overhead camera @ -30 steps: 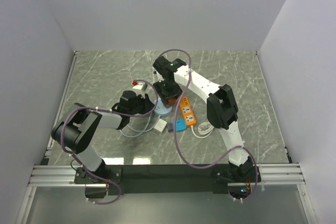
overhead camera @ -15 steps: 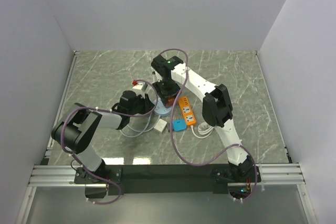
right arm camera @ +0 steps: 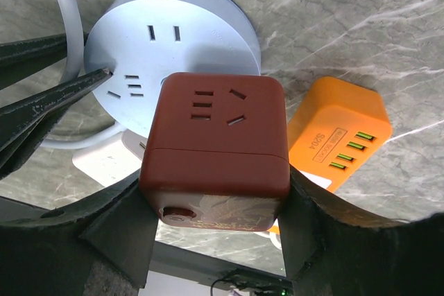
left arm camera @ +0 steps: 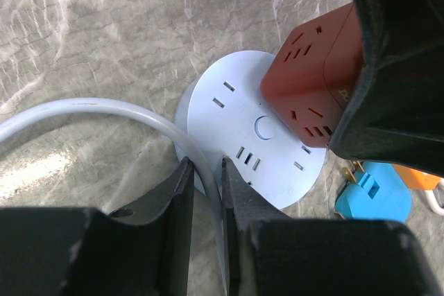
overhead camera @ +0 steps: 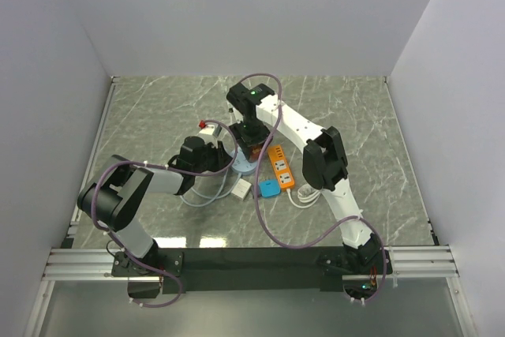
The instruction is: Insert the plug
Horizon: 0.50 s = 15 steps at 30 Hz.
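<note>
Right gripper (right arm camera: 214, 202) tight around red cube plug (right arm camera: 215, 136) over round socket (right arm camera: 173, 39); left gripper (left arm camera: 206, 195) tight on white cable (left arm camera: 104, 109).

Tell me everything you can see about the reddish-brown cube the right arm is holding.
The reddish-brown cube is a smooth plastic socket block with rounded corners. Its faces carry slot outlets. A seam crosses one face, with a small round button below it. The right tool clamps it on two opposite sides, over the edge of the round white power strip and near the orange strip. Contact underneath is hidden.
</note>
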Available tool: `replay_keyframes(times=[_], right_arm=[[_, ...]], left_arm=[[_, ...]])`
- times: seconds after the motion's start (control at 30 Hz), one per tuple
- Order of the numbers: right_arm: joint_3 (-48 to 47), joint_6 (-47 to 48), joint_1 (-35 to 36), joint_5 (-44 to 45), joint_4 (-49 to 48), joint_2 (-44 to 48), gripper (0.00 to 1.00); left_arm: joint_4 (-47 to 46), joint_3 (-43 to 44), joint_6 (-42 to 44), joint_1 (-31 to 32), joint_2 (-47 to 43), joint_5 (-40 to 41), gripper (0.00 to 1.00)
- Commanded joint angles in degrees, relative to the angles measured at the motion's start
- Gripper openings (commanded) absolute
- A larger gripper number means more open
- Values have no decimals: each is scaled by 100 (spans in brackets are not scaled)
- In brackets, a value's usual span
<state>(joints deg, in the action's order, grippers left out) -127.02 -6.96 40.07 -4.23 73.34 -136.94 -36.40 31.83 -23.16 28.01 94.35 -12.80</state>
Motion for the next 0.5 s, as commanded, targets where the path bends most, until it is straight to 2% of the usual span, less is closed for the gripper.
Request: replay_keyframes(times=[0.0,0.2,0.47], right_arm=[[564,-288,308,-1071,-2289,-1107,0],[924,-350,299,-904,-2518,-597,1],[1294,-376,299,-711,-2939,36,31]], left_arm=[[142,-90,13,416,110,-1093,1],[169,-81,22,425,102,-1032,0],[212,-99,31,416,31,-979,1]])
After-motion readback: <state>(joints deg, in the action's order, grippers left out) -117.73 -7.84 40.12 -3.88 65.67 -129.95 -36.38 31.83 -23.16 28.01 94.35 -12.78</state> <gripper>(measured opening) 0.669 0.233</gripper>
